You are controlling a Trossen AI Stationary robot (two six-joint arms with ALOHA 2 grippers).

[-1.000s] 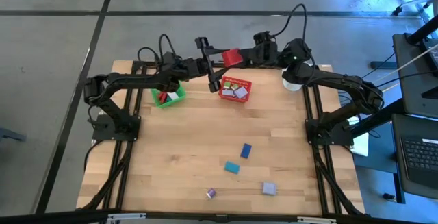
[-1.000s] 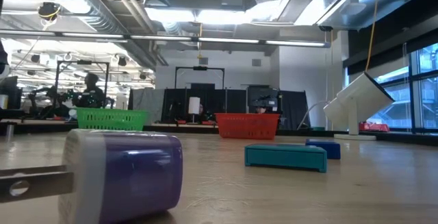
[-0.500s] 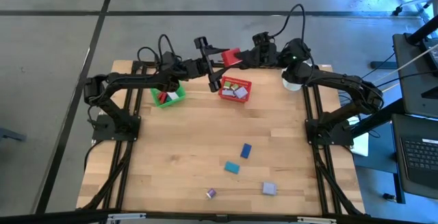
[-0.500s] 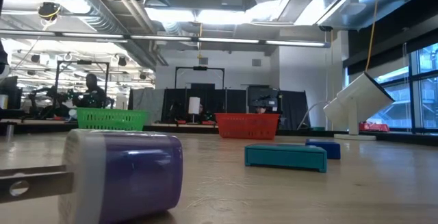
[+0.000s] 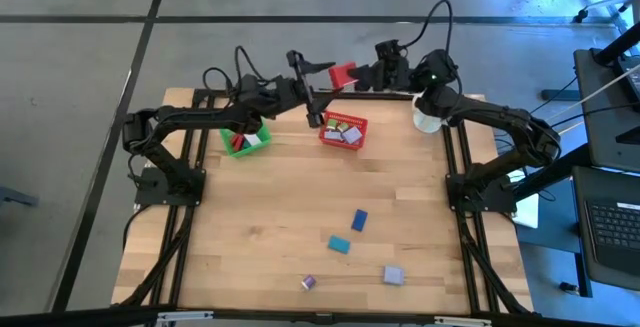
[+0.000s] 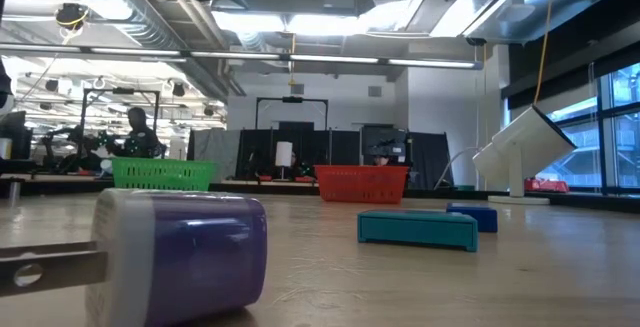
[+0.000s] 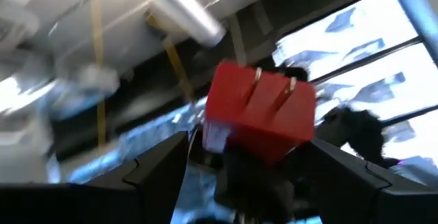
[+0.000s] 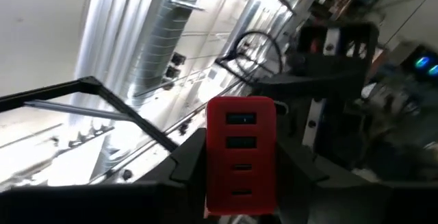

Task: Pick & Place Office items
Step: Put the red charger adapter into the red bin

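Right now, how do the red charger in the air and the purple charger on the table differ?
The red charger is held above the table's far edge in the right gripper, with the open left gripper beside it; the purple charger lies untouched near the front edge. The red one is a tall block with ports on one face; the purple one looks rounder. Both have two metal prongs.

You are looking into a robotics lab: ducts (image 6: 150, 7) are running overhead, other rigs (image 6: 292, 137) are standing behind, a person (image 6: 135, 132) is working far left.
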